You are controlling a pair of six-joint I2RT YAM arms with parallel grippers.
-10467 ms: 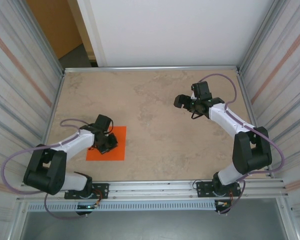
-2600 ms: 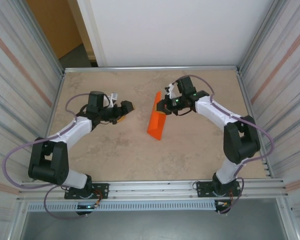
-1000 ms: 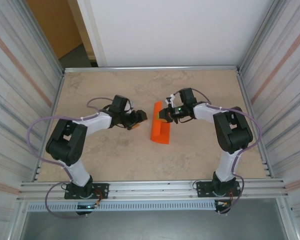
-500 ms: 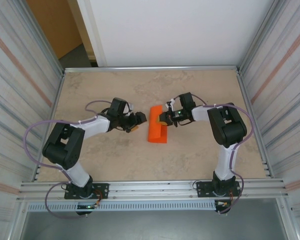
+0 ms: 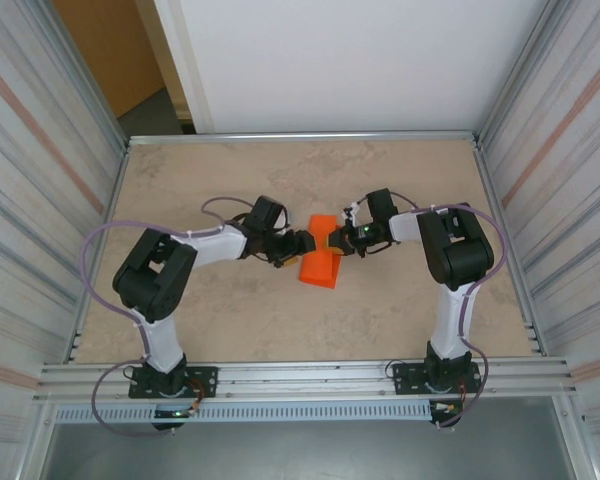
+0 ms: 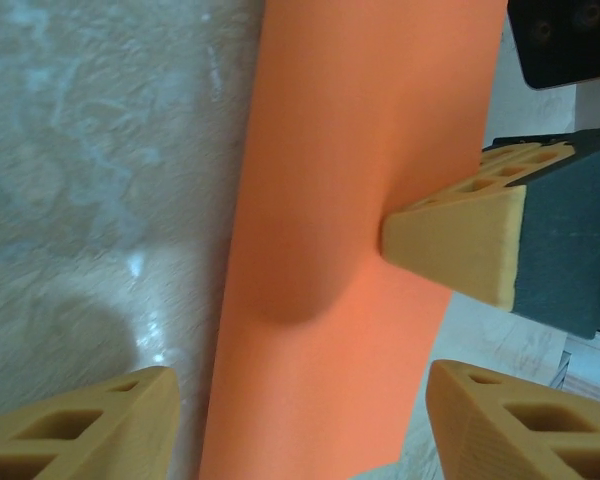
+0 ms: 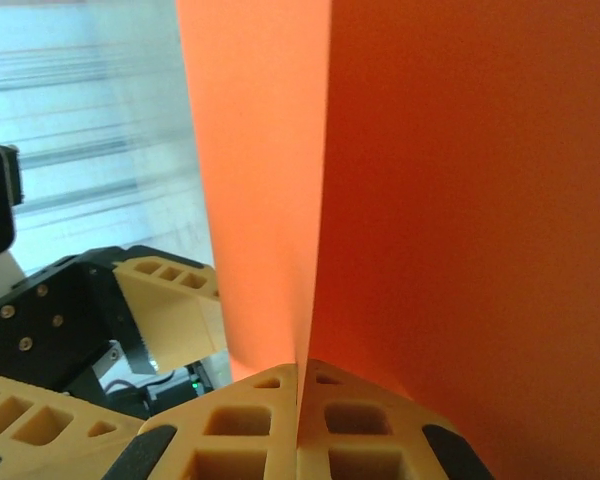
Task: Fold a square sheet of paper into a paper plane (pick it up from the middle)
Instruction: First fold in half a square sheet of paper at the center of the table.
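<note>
Pinching the folded square sheet of paper (image 5: 320,262) with the right fingers (image 7: 240,430) on the worktop (image 5: 230,320); straddling its edge, seemingly without contact, with wide-spread left fingers (image 6: 90,425).

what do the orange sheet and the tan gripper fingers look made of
The orange sheet looks like thin matte paper: it bows softly and shows a sharp fold. The tan fingers look like moulded or printed plastic, judging by their hollow cells.
</note>
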